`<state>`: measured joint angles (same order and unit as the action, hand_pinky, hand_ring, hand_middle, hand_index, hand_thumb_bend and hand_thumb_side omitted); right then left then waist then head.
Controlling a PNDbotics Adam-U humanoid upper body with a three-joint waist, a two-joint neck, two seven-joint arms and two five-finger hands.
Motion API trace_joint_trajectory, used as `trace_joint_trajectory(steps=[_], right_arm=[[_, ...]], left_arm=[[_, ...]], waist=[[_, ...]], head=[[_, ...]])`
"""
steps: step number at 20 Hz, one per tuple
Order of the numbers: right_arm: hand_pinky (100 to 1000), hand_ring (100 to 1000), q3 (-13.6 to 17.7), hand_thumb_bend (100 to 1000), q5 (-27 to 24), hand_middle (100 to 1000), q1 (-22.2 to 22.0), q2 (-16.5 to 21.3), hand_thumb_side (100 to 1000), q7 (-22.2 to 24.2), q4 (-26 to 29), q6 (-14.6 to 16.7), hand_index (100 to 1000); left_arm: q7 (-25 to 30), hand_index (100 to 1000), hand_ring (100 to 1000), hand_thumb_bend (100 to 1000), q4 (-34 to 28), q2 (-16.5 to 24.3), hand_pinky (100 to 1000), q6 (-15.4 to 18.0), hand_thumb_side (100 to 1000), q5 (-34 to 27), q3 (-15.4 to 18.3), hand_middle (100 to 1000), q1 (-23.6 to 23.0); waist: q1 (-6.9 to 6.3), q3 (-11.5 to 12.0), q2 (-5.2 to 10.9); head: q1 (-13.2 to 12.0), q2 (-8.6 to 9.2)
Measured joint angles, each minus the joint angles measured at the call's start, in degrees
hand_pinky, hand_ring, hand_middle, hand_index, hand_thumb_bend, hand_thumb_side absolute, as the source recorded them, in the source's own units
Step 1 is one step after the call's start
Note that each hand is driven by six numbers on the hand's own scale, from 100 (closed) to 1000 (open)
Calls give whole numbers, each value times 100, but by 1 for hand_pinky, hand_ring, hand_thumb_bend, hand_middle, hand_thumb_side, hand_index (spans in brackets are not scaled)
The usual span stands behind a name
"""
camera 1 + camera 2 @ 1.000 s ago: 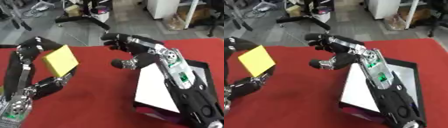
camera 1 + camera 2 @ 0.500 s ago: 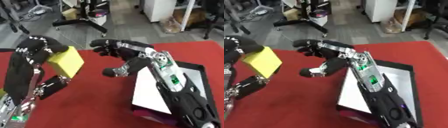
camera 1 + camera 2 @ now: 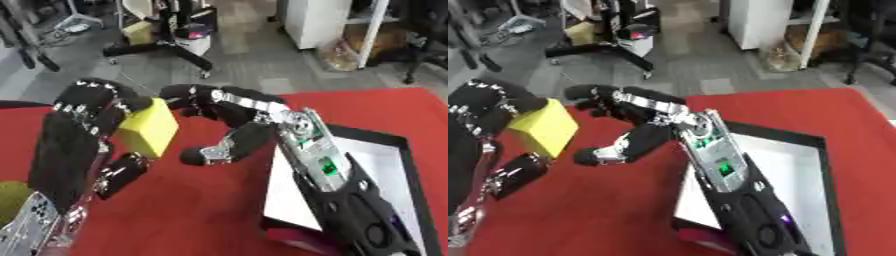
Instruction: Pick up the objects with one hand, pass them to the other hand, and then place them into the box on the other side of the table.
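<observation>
Yellow block (image 3: 149,131) is up off the table at about 10 o'clock in the view, held in the left hand (image 3: 83,132): fingers curled over its top edge, thumb under it. Right hand (image 3: 229,126) sits just beside it at centre, fingers spread and reaching over toward the block's top corner, thumb (image 3: 219,150) splayed low. Can't tell if the fingertips touch the block or are just short of it; nothing is pinched on that side.

Risks, my read:
- left hand lets go before the right has fingers and thumb on opposite faces -> block drops onto the cloth, maybe rolls away from the box
- right thumb sits level with the block's lower edge, so it may close on air or tip the block out of the left hand's hold
- the two hands' fingers overlap at the top edge, could jam against each other

White-floored box (image 3: 794,170) with a black rim lies at 4 o'clock under the right forearm, so the carry over is short.

Table (image 3: 201,210) is covered in red cloth. Beyond it there's grey floor, an office chair base (image 3: 162,47) at 12 o'clock, a white cabinet (image 3: 759,22) at 1 o'clock
</observation>
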<state>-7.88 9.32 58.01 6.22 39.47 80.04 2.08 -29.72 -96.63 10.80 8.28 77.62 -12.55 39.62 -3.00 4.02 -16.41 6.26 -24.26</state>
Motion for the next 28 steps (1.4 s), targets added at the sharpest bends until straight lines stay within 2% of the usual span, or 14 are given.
trace_joint_trajectory(steps=[5,10,19,28], right_arm=[[1000,1000,5,548,436,1000,1,-72,247,-341,-136,70,1000],[1000,1000,6,555,511,1000,34,-101,230,-520,-197,66,1000],[1000,1000,34,514,596,1000,52,-169,279,-689,-282,-116,1000],[1000,1000,36,484,547,1000,101,-266,310,-494,-304,-532,1000]], left_arm=[[207,615,583,473,158,-136,642,-369,100,369,18,519,61],[407,617,581,488,223,-185,645,-597,100,620,36,517,80],[469,617,569,490,223,-312,642,-677,100,698,31,508,113],[192,631,567,497,350,-442,644,-631,100,708,26,510,133]], waist=[[0,24,-4],[0,27,-19],[0,73,-78],[0,98,-129]], head=[[29,43],[52,76],[122,150],[196,260]])
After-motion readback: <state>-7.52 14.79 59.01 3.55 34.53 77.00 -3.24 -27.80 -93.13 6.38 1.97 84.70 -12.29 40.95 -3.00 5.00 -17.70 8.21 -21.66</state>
